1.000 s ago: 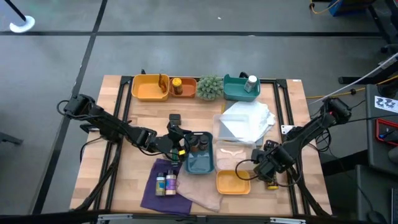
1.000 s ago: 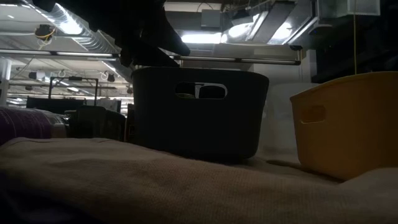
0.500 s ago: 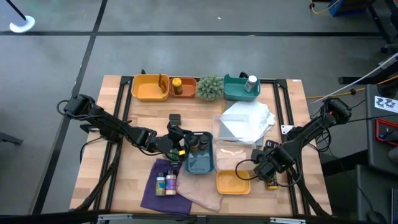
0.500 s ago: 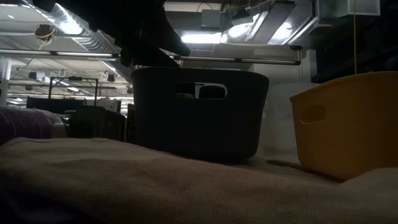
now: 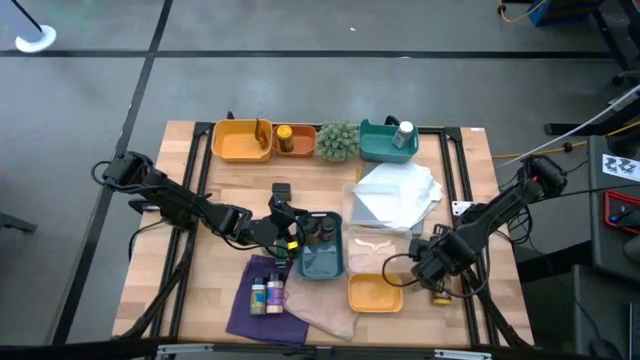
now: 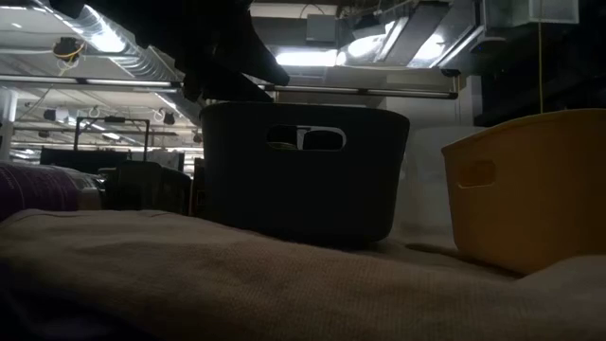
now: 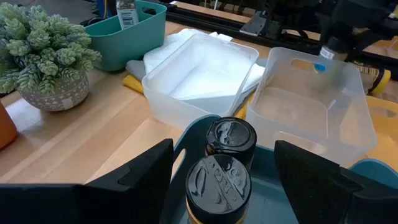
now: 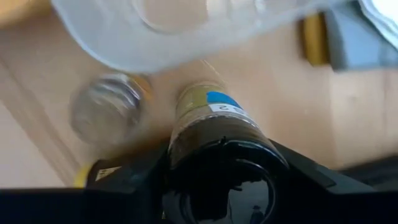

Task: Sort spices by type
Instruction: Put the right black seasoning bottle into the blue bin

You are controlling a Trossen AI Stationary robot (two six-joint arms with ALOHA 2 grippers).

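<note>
Two dark-lidded spice jars stand in the blue tray at the table's middle. My left gripper is open at that tray's left end, its fingers either side of the nearer jar without touching it. Near the right front, beside the yellow tray, my right gripper is shut on a black-lidded spice jar. A second, pale-lidded jar lies by it on the wood. More jars lie on the purple cloth. My right gripper has the black-lidded jar between its two fingers, at the lid end. The jar points away along the fingers, its labelled body toward the clear tray. Whether it is off the table cannot be told.
Two clear trays stand between the arms. Along the far edge stand a yellow tray, an orange tray with a jar, a green plant and a teal tray with a white bottle. A beige cloth lies near.
My right gripper has shifted a little toward the table's right, away from the near yellow tray. The left arm has kept still.
</note>
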